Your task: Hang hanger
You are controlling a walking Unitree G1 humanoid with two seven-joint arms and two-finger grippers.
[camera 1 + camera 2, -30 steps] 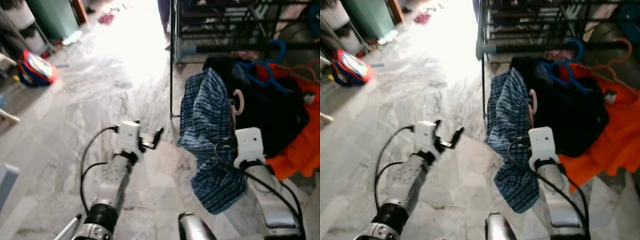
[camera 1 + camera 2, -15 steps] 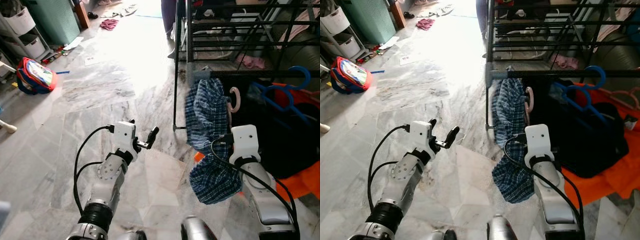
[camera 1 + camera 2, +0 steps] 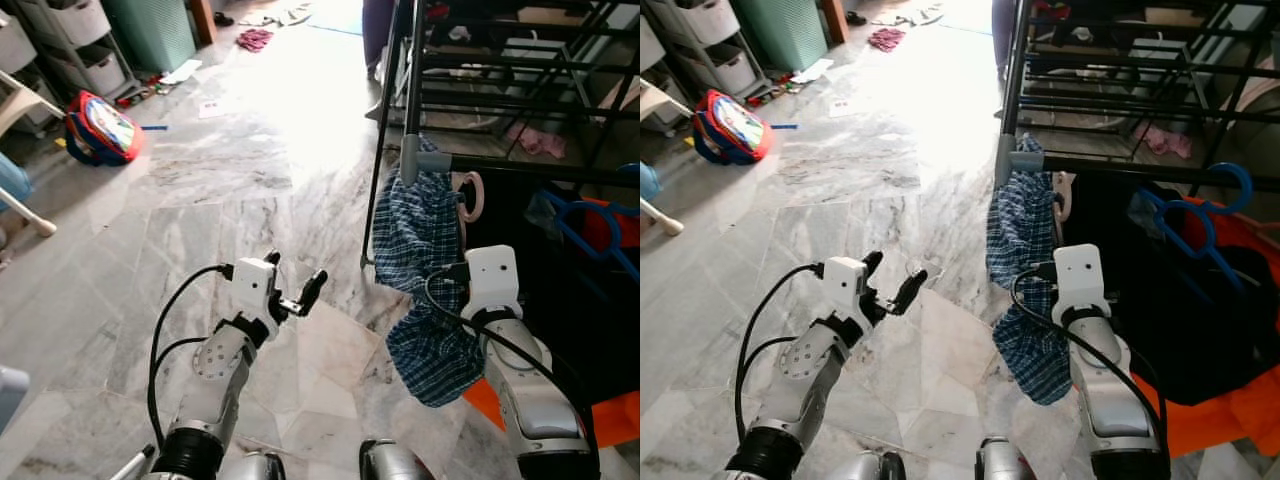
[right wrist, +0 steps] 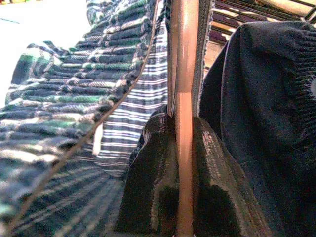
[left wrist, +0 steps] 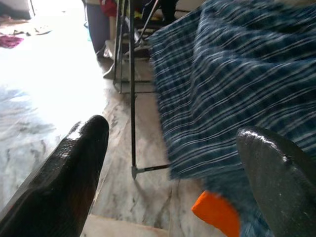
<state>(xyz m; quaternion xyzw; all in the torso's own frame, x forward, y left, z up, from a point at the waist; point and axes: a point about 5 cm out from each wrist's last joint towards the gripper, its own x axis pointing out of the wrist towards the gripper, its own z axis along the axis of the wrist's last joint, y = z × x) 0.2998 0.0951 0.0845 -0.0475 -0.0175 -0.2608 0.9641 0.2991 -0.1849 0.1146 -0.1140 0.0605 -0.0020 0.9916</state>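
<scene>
While the black drying rack (image 3: 520, 90) stands at the robot's right front on the marble floor (image 3: 200, 200), a blue plaid shirt (image 3: 420, 260) drapes from a pink hanger (image 4: 183, 98) just under the rack's near rail. The hanger's stem runs upright, its hook (image 3: 468, 195) curling just below that rail. The right gripper (image 4: 183, 197) pinches the stem between both fingers. The left gripper (image 3: 295, 290) hovers spread wide, empty, over the floor. Since a second ago the camera view has shifted left, and the hook sits nearer the rail.
</scene>
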